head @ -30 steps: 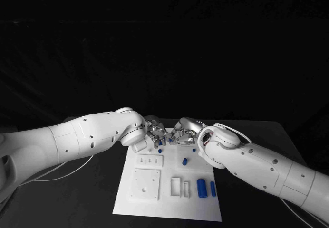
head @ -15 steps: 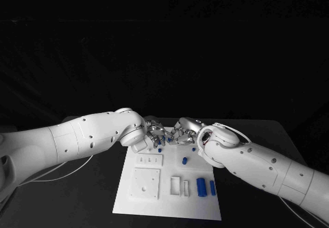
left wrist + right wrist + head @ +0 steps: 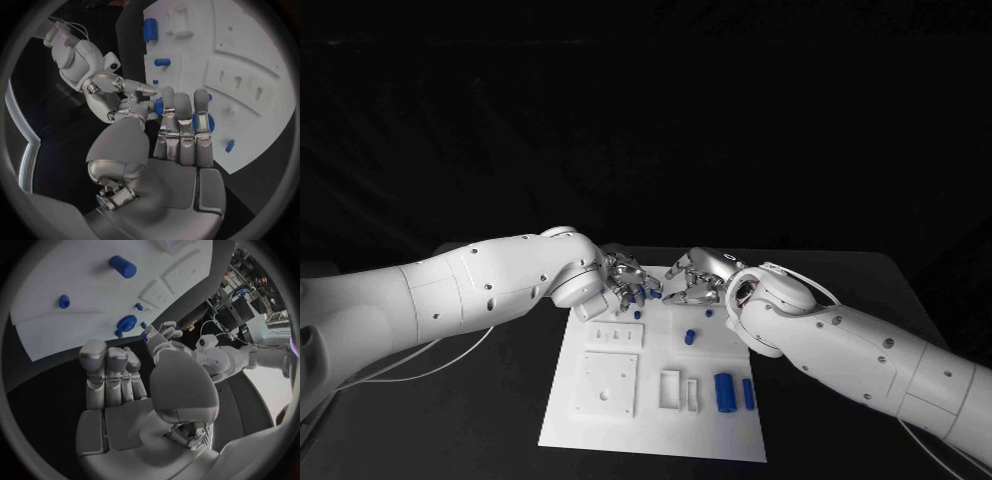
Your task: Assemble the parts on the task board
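Note:
The white task board (image 3: 661, 425) lies in the middle of the black table. My two hands meet over its far edge. My left hand (image 3: 626, 281) pinches a small blue part (image 3: 159, 106) between thumb and a finger, the other fingers (image 3: 187, 125) straight. My right hand (image 3: 692, 287) hovers close beside it with nothing in its fingers (image 3: 111, 371); its fingertips (image 3: 147, 89) point at the held part. Loose on the board lie a thick blue cylinder (image 3: 724, 393), a thin blue pin (image 3: 749, 397), a short blue peg (image 3: 689, 338) and two small blue pieces (image 3: 636, 314).
White raised fixtures sit on the board: a square plate (image 3: 607, 385), a slotted block (image 3: 616, 337) and two upright slots (image 3: 671, 392). A pale cable (image 3: 430, 358) trails over the table at the left. Both forearms flank the board's far half.
My right hand has drawn back a little to the right from the left hand. The left hand's fingers have kept their hold with the blue part showing at their tips.

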Action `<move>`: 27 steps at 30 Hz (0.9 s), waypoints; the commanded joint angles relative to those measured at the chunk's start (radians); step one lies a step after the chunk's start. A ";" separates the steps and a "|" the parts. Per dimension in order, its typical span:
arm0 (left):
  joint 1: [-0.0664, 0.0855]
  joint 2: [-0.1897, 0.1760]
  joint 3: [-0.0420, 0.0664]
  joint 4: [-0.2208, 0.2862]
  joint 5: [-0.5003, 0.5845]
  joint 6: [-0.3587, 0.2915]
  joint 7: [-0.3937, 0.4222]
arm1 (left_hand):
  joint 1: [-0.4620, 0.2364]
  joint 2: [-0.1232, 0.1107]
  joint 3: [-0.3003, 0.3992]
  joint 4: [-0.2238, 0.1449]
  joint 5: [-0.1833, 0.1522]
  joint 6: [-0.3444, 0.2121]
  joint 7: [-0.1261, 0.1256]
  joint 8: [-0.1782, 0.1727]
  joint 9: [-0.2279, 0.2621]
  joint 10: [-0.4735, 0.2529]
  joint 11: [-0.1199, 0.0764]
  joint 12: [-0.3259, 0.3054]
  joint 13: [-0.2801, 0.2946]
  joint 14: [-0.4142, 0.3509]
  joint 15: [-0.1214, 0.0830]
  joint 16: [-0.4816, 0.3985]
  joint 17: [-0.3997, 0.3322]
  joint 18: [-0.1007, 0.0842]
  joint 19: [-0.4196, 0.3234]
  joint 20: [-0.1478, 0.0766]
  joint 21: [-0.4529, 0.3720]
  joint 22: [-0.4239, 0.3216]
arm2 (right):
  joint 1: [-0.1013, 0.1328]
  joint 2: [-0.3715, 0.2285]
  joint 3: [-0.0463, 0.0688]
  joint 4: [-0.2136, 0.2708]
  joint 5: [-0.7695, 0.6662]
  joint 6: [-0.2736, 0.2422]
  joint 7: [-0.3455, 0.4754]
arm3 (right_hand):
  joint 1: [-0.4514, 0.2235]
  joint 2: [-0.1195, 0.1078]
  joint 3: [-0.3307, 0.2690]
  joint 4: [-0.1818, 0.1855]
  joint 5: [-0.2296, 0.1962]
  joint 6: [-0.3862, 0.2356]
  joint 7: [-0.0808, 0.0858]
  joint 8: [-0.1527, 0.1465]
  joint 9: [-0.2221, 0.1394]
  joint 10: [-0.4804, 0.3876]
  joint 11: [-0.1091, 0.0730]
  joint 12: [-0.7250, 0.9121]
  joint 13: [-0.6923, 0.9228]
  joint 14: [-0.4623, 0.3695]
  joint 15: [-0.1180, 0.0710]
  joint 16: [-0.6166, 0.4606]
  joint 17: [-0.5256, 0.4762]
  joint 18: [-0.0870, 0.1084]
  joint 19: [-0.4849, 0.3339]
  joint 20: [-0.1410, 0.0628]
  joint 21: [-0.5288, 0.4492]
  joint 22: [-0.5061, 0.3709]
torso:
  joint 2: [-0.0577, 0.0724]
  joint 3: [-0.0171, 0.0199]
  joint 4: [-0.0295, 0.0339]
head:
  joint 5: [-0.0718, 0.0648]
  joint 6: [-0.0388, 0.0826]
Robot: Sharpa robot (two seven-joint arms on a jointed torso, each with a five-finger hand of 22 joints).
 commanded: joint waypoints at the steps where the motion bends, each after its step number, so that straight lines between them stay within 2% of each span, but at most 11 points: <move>1: -0.003 -0.009 -0.001 0.009 -0.050 -0.018 -0.012 | -0.005 0.006 0.127 -0.135 0.004 0.031 -0.023 0.001 0.096 0.039 -0.005 0.004 0.002 0.001 -0.006 0.004 0.001 -0.002 0.009 -0.003 -0.009 0.013 | -0.012 -0.024 0.006 0.023 0.002 -0.036 0.002 | 0.026 -0.001 0.002 -0.012 0.048 -0.028 0.000 -0.004 -0.002 -0.010 -0.001 -0.007 -0.003 -0.001 0.006 -0.004 -0.001 0.007 0.058 0.006 -0.006 0.091 | -0.001 0.0004 -0.0006 | 0.007 -0.003; 5: -0.006 -0.024 -0.002 0.019 -0.102 -0.026 -0.022 | -0.004 0.004 0.127 -0.136 0.006 0.033 -0.024 0.001 0.096 0.041 -0.006 0.007 0.003 0.006 -0.007 0.005 0.001 -0.002 0.014 -0.004 -0.012 0.019 | -0.027 -0.074 0.024 0.056 0.005 -0.023 0.003 | 0.036 -0.006 0.016 -0.033 0.062 -0.032 0.001 -0.004 -0.002 -0.018 0.000 -0.011 -0.011 -0.004 0.008 -0.008 -0.005 0.006 0.056 0.008 -0.010 0.092 | -0.002 0.0006 -0.0026 | 0.016 -0.006; 9: -0.009 -0.044 -0.007 0.031 -0.137 -0.031 -0.037 | -0.004 0.003 0.126 -0.137 0.007 0.036 -0.025 0.001 0.092 0.041 -0.007 0.011 0.003 0.008 -0.008 0.006 0.000 -0.002 0.018 -0.005 -0.018 0.030 | -0.035 -0.127 0.048 0.080 0.032 -0.030 0.009 | 0.031 -0.001 0.045 -0.048 0.064 -0.012 -0.001 -0.003 -0.001 -0.021 -0.002 -0.013 -0.020 -0.005 0.007 -0.012 -0.009 0.006 0.057 0.007 -0.018 0.093 | -0.006 0.0042 -0.0074 | 0.028 -0.011; 12: -0.012 -0.058 -0.012 0.042 -0.161 -0.035 -0.049 | -0.004 0.002 0.126 -0.138 0.009 0.039 -0.026 0.001 0.089 0.042 -0.009 0.020 0.006 0.011 -0.010 0.012 0.003 -0.003 0.024 -0.007 -0.026 0.046 | -0.037 -0.159 0.067 0.085 0.087 -0.067 0.025 | 0.015 0.004 0.097 -0.053 0.079 0.029 -0.003 -0.002 0.001 -0.023 -0.005 -0.015 -0.026 -0.005 0.004 -0.017 -0.014 0.004 0.057 0.005 -0.024 0.091 | -0.011 0.0073 -0.0119 | 0.035 -0.017; 13: -0.014 -0.062 -0.015 0.045 -0.170 -0.037 -0.054 | -0.004 0.002 0.126 -0.138 0.009 0.039 -0.026 0.001 0.089 0.042 -0.009 0.020 0.006 0.011 -0.010 0.012 0.003 -0.003 0.025 -0.007 -0.026 0.047 | -0.037 -0.168 0.075 0.083 0.115 -0.086 0.036 | 0.007 0.010 0.109 -0.048 0.104 0.038 -0.003 -0.001 0.001 -0.025 -0.005 -0.017 -0.028 -0.005 0.004 -0.019 -0.016 0.004 0.057 0.005 -0.029 0.090 | -0.013 0.0081 -0.0126 | 0.037 -0.020; 16: -0.021 -0.072 -0.023 0.055 -0.202 -0.048 -0.067 | -0.005 0.002 0.126 -0.140 0.010 0.041 -0.027 0.001 0.086 0.042 -0.010 0.026 0.009 0.012 -0.011 0.015 0.004 -0.003 0.029 -0.008 -0.033 0.061 | -0.038 -0.182 0.106 0.064 0.217 -0.139 0.080 | -0.010 0.007 0.152 -0.047 0.128 0.041 -0.003 -0.001 0.001 -0.056 -0.008 -0.086 -0.086 -0.016 0.002 -0.053 -0.045 0.008 0.051 0.004 -0.085 0.073 | -0.019 0.0100 -0.0138 | 0.042 -0.028; 17: -0.024 -0.075 -0.025 0.057 -0.213 -0.053 -0.070 | -0.005 0.002 0.126 -0.140 0.010 0.041 -0.027 0.001 0.086 0.042 -0.011 0.026 0.010 0.013 -0.011 0.016 0.005 -0.003 0.030 -0.008 -0.034 0.063 | -0.038 -0.184 0.118 0.055 0.261 -0.154 0.095 | -0.015 0.012 0.165 -0.048 0.138 0.041 -0.003 -0.001 0.001 -0.057 -0.009 -0.094 -0.097 -0.014 0.002 -0.062 -0.052 0.007 0.052 0.003 -0.102 0.067 | -0.020 0.0109 -0.0134 | 0.044 -0.031; 18: -0.027 -0.077 -0.026 0.059 -0.218 -0.056 -0.070 | -0.005 0.002 0.126 -0.140 0.010 0.041 -0.027 0.001 0.086 0.042 -0.011 0.026 0.010 0.013 -0.011 0.016 0.005 -0.003 0.030 -0.008 -0.034 0.063 | -0.038 -0.185 0.124 0.048 0.286 -0.161 0.102 | -0.019 0.013 0.170 -0.050 0.145 0.039 -0.002 -0.001 0.001 -0.059 -0.009 -0.100 -0.104 -0.016 0.002 -0.071 -0.059 0.007 0.051 0.003 -0.115 0.062 | -0.021 0.0117 -0.0125 | 0.045 -0.033; 19: -0.031 -0.079 -0.028 0.060 -0.225 -0.062 -0.072 | -0.008 0.003 0.124 -0.137 0.009 0.042 -0.028 0.001 0.087 0.042 -0.011 0.028 0.011 0.014 -0.011 0.017 0.005 -0.003 0.032 -0.008 -0.036 0.066 | -0.038 -0.186 0.135 0.037 0.328 -0.170 0.113 | -0.027 0.017 0.174 -0.050 0.175 0.032 -0.001 -0.001 0.001 -0.074 -0.010 -0.131 -0.131 -0.016 0.000 -0.086 -0.070 0.011 0.050 0.000 -0.142 0.052 | -0.022 0.0124 -0.0118 | 0.046 -0.036; 21: -0.042 -0.083 -0.030 0.062 -0.239 -0.068 -0.072 | -0.012 0.005 0.123 -0.133 0.005 0.041 -0.029 0.002 0.091 0.042 -0.012 0.030 0.012 0.015 -0.012 0.018 0.006 -0.004 0.033 -0.008 -0.040 0.069 | -0.036 -0.186 0.150 0.013 0.402 -0.182 0.130 | -0.035 0.022 0.172 -0.058 0.188 0.033 -0.001 -0.002 0.001 -0.070 -0.011 -0.132 -0.142 -0.010 -0.001 -0.090 -0.067 0.014 0.053 0.000 -0.148 0.045 | -0.024 0.0141 -0.0085 | 0.048 -0.043; 27: -0.068 -0.093 -0.033 0.069 -0.275 -0.071 -0.075 | -0.016 0.007 0.127 -0.141 0.006 0.040 -0.028 0.002 0.100 0.041 -0.012 0.032 0.016 0.014 -0.012 0.020 0.006 -0.005 0.038 -0.009 -0.050 0.081 | -0.020 -0.184 0.169 -0.038 0.498 -0.193 0.154 | -0.049 0.039 0.150 -0.077 0.203 0.037 -0.002 -0.001 0.001 -0.074 -0.012 -0.121 -0.156 -0.006 -0.001 -0.099 -0.051 0.019 0.054 0.000 -0.149 0.036 | -0.028 0.0141 -0.0006 | 0.049 -0.058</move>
